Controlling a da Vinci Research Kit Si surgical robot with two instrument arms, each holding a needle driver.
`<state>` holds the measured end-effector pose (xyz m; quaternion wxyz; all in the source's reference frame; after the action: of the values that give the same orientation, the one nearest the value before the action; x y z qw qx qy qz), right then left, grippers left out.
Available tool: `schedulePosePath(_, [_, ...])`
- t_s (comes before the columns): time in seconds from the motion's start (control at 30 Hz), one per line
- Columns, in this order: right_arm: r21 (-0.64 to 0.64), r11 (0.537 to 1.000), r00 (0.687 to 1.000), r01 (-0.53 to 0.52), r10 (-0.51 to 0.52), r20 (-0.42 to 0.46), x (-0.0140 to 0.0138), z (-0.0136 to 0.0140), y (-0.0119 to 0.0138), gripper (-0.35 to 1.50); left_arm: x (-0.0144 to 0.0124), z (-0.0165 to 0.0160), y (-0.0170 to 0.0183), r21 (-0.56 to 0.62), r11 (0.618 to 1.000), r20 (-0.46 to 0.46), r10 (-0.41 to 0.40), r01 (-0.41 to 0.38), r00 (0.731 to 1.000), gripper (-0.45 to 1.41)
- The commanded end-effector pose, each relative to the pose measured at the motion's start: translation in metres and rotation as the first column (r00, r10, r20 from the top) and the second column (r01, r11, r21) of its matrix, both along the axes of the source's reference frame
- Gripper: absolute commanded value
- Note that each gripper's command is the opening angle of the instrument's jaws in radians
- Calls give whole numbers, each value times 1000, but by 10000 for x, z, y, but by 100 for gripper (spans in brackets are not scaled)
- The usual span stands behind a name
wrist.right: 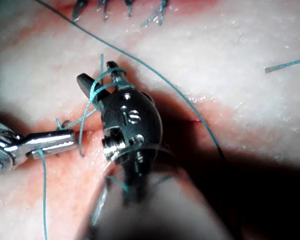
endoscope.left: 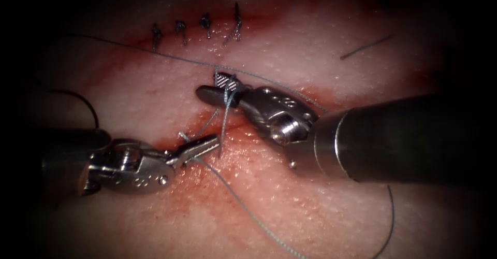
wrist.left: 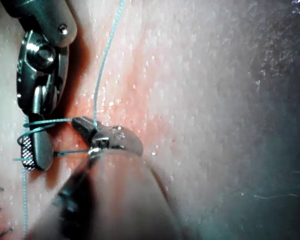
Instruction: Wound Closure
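1. Endoscope view: the right tool (endoscope.left: 220, 89) lies over the cut (endoscope.left: 243, 121) in the tissue (endoscope.left: 310, 46), jaws parted, with thread (endoscope.left: 225, 103) wound in turns around them; the jaws clamp nothing.
2. The left tool (endoscope.left: 199, 146) sits just below and to the left of the right tool's tip, jaws closed on the thread close to where it leaves the cut.
3. From the left tool's jaws one strand rises to the turns on the right tool; another runs down and away across the tissue.
4. Four finished stitches (endoscope.left: 196, 30) lie well beyond the right tool's tip, on a separate, closed cut. A loose cut end of thread (endoscope.left: 366, 46) lies apart on the tissue, off to the right.
5. Needle: cannot be identified; neither tool holds it.
6. Red fluid (endoscope.left: 207, 186) stains the tissue around both tips.
7. Judged step: knot tying, with the loops formed on the right tool.
8. Judged requirement: the open jaws must take a free thread end without the turns slipping off, while the left tool maintains tension.
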<state>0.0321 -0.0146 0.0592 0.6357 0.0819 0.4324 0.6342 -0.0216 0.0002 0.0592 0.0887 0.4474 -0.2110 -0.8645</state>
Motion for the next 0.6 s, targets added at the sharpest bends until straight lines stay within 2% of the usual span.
schedulePosePath(0.03, [11, 1000, 1000, 7, -7, 8, 7, 6, -6, -35, -5, 4, -4, 3, 1000, 3, 1, -1, 1000, -45])
schedulePosePath(0.27, [26, 1000, 1000, 9, -9, 12, 11, 1, -20, -35, 3, 0, 0, 19, 1000, 15, 5, -5, 1000, -45])
schedulePosePath(0.43, [-91, 994, 998, 65, -65, -3, 14, -12, -36, -35, 21, -11, 13, 35, 999, 10, -12, 11, 1000, -45])
schedulePosePath(0.6, [-205, 973, 994, 106, -102, 29, 16, -31, -47, -35, 46, -29, 46, 47, 997, 24, -64, 62, 998, -45])
